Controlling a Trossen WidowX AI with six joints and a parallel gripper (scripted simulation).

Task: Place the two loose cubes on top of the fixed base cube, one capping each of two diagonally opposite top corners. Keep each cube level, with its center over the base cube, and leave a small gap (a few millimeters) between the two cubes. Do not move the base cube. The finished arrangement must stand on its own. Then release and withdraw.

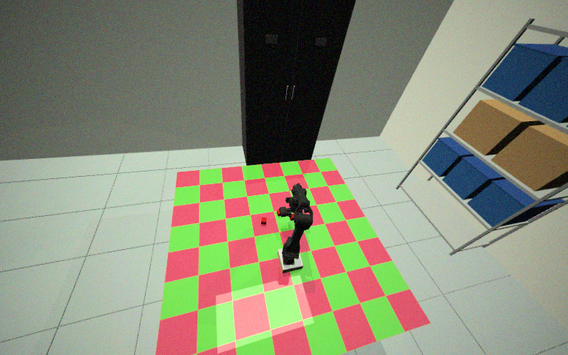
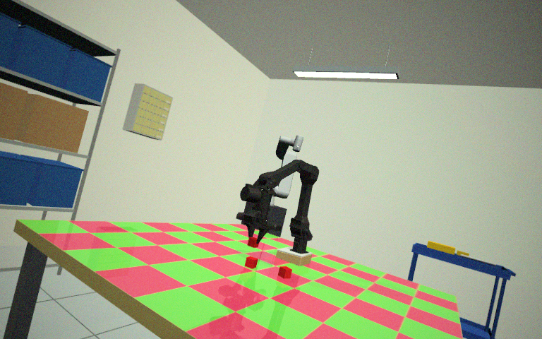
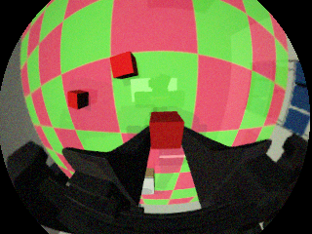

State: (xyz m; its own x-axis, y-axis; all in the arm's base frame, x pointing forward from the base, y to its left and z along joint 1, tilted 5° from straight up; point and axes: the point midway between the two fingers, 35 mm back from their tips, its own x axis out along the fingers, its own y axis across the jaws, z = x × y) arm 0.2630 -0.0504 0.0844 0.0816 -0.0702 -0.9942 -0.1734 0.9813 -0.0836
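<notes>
My gripper (image 2: 254, 240) (image 3: 165, 129) is shut on a red cube (image 1: 292, 217) (image 2: 252, 242) (image 3: 166, 136) and holds it above the table, between the fingertips. In the top view the arm partly hides this cube. A second red cube (image 1: 279, 213) (image 2: 250, 262) (image 3: 123, 65) rests on the table near the held one, turned somewhat relative to it in the wrist view. A third red cube (image 1: 263, 220) (image 2: 284, 272) (image 3: 77, 99) rests farther out to the left in the wrist view. All three look alike, so I cannot tell which is the base cube.
The table (image 1: 213, 284) (image 2: 155, 280) has a green and pink checkered top. The arm's base plate (image 1: 296, 266) (image 2: 299, 258) stands on it behind the cubes in the exterior view. A black cabinet (image 1: 285, 125) and a shelf rack (image 1: 423, 222) with boxes stand beyond the table.
</notes>
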